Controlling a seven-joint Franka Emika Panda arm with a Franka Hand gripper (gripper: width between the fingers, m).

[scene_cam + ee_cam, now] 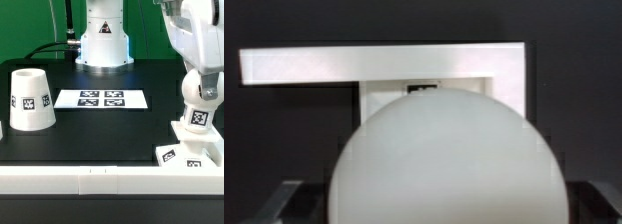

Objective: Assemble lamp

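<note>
Bulb (198, 118) upright on the base (188, 152) near the desk's corner at the exterior view's lower right, long axis vertical, right between my gripper's (204, 88) jaws, and I can't tell whether they're clamped or only straddling it

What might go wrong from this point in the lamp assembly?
The bulb fills the wrist view, hiding where it meets the base, so misalignment may go unnoticed. Neither view shows whether the gripper truly clamps the bulb; a loose hold might let it tip.
</note>
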